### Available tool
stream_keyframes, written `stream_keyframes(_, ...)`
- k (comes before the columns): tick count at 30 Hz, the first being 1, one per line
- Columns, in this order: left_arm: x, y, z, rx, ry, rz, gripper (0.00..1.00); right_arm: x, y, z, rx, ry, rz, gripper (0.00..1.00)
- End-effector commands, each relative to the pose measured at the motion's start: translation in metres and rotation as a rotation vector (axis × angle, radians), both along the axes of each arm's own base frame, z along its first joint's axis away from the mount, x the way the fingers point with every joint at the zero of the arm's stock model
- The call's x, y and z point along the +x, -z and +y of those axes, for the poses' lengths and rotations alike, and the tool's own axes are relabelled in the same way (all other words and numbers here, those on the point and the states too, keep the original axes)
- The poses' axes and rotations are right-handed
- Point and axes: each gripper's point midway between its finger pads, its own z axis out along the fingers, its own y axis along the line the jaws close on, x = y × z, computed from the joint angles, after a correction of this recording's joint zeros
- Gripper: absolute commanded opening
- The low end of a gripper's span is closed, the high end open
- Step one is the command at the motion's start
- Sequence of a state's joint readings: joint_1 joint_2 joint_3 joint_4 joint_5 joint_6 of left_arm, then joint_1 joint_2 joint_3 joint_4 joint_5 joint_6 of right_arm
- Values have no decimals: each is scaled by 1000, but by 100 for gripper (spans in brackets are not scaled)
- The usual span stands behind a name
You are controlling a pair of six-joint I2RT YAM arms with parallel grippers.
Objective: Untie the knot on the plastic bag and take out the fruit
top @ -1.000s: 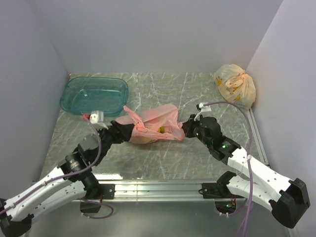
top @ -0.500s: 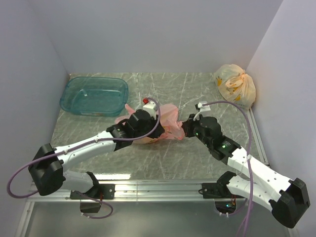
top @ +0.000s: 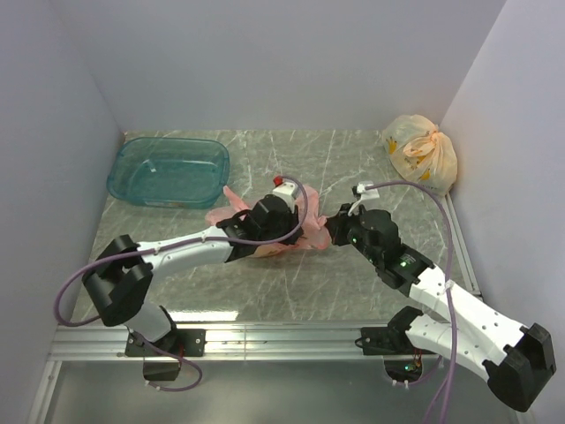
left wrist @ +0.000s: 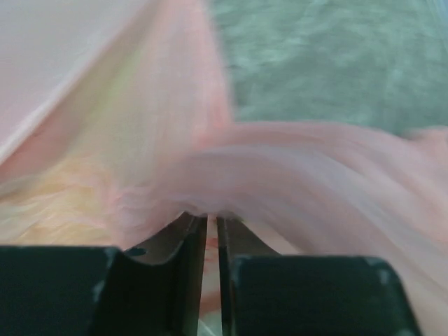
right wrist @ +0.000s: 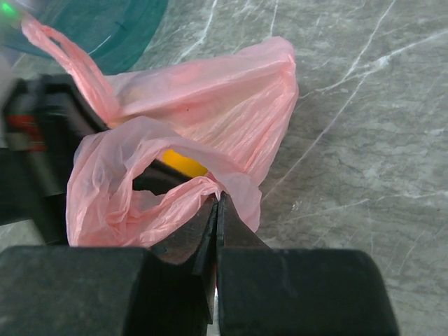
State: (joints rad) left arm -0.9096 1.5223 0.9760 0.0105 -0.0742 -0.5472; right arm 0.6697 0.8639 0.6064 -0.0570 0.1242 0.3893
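The right fingers [right wrist: 213,217] are closed on the rim of the pink, crinkled bag [right wrist: 224,91], mid-table. The left fingers [left wrist: 201,234], nearly closed, reach into its mouth from the left. Its mouth gapes, with a yellow fruit [right wrist: 180,162] inside. The table [top: 291,283] is grey marble; a teal tub [top: 168,170] sits far left, a yellow bag [top: 421,152] far right, before pale walls [top: 265,62].

The top external camera looks down from above and behind the arm bases toward the far wall, far enough off to take in the whole marble-patterned table [top: 353,168]. The left wrist camera looks along the left gripper [left wrist: 211,220], pressed so near the pink plastic bag [left wrist: 294,182] that the film blurs. The right wrist camera looks past the right gripper [right wrist: 215,199] toward the teal tub [right wrist: 119,31]. All three views share the bag.
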Motion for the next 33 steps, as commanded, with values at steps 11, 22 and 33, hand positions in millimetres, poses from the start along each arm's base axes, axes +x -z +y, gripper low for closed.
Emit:
stream_keyframes(11,37,57,176,226,-831,25,16,16,-30,-84,2,457,-85,0)
stream_keyframes(22,2,81,241,234,-985,88,31,18,-19,-125,-29,627,-18,0)
stream_keyframes(33,15,14,186,-8,-630,-31,83,27,-64,-78,-66,274,-81,74)
